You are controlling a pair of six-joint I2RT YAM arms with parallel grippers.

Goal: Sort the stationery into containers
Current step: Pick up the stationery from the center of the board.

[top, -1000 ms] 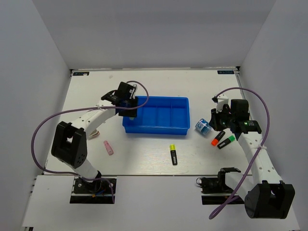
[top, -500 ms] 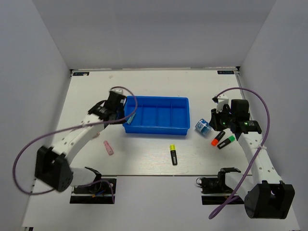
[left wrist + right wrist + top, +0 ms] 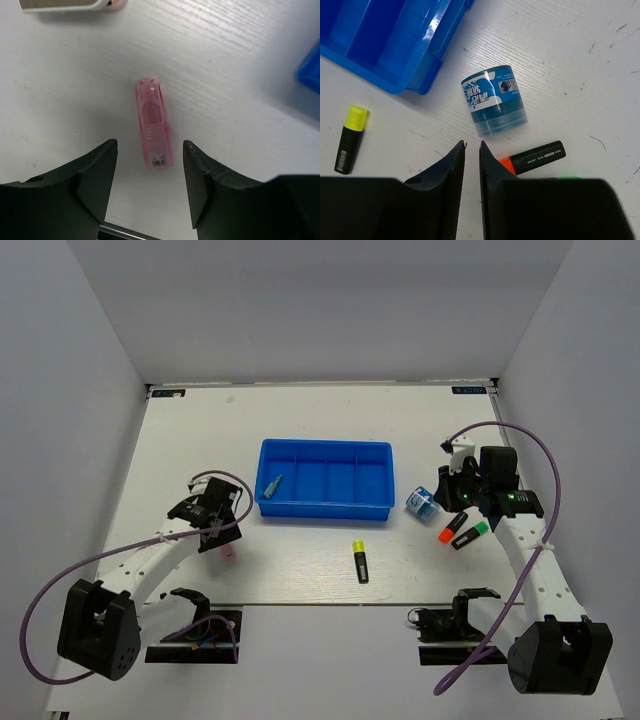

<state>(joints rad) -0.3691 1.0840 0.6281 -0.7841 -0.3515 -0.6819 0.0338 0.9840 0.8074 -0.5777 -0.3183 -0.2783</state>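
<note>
Now pink pen (image 3: 154, 127) on table between spread left fingers (image 3: 95, 175), untouched.

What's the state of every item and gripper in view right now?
blue tray: upright, holds only the pale-green pen.
pale-green pen: lying in leftmost compartment.
pink pen: flat on table, under left gripper.
left gripper: open, empty.
right gripper: nearly shut, empty.
blue-white roll: on its side, beside tray.
yellow highlighter: capped, on table.
orange highlighter: capped, on table.
green highlighter: capped, on table.

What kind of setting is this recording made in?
Probably a lab test cell: a white tabletop boxed in by plain grey walls, with two arms bolted at its near edge and a blue plastic divided tray.
</note>
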